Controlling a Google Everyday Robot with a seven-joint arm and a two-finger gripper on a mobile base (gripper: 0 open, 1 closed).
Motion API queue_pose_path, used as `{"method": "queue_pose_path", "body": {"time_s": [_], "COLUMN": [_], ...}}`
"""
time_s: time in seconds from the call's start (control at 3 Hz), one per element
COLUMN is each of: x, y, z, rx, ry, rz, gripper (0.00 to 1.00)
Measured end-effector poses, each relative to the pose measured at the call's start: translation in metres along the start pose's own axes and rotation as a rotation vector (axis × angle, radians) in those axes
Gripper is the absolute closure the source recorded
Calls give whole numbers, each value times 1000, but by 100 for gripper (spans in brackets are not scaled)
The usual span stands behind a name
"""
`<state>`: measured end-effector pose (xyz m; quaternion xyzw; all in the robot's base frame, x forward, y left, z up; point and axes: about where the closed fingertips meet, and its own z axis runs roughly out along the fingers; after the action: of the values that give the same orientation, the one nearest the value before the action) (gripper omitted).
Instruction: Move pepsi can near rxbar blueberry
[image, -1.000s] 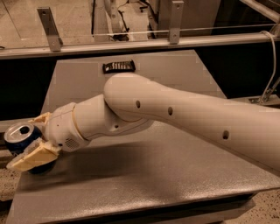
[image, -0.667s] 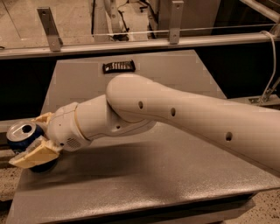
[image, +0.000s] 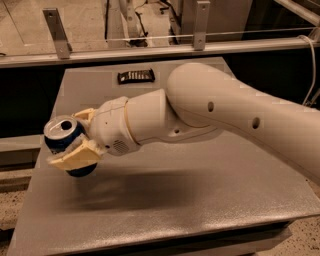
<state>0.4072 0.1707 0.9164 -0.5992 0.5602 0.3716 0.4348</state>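
The pepsi can (image: 61, 134), dark blue with a silver top, is tilted and held just above the table's left part. My gripper (image: 70, 137) is shut on it, with one cream finger (image: 76, 157) on the near side of the can and the other (image: 84, 114) behind it. A flat dark wrapped bar with white print (image: 136, 76) lies at the far middle of the table, well beyond the can. It looks black rather than blue, so I cannot tell whether it is the rxbar blueberry. My arm hides much of the table's middle and right.
The grey table (image: 165, 200) has its left edge close to the can. My thick white arm (image: 235, 115) crosses from the right. A metal rail with posts (image: 150, 47) runs behind the table's far edge.
The gripper has carried the can to the right and slightly up, from the table's left edge to over the tabletop. The dark bar has not moved.
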Motion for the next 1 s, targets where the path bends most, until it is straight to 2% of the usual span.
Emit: {"method": "queue_pose_path", "body": {"time_s": [0.33, 0.67, 1.0], "x": [1, 1, 5], "y": [-14, -14, -28], "z": [-67, -66, -83], "rx": [77, 78, 104], "ry": [51, 51, 80], "rz": [5, 4, -6], "gripper": [100, 100, 100]}}
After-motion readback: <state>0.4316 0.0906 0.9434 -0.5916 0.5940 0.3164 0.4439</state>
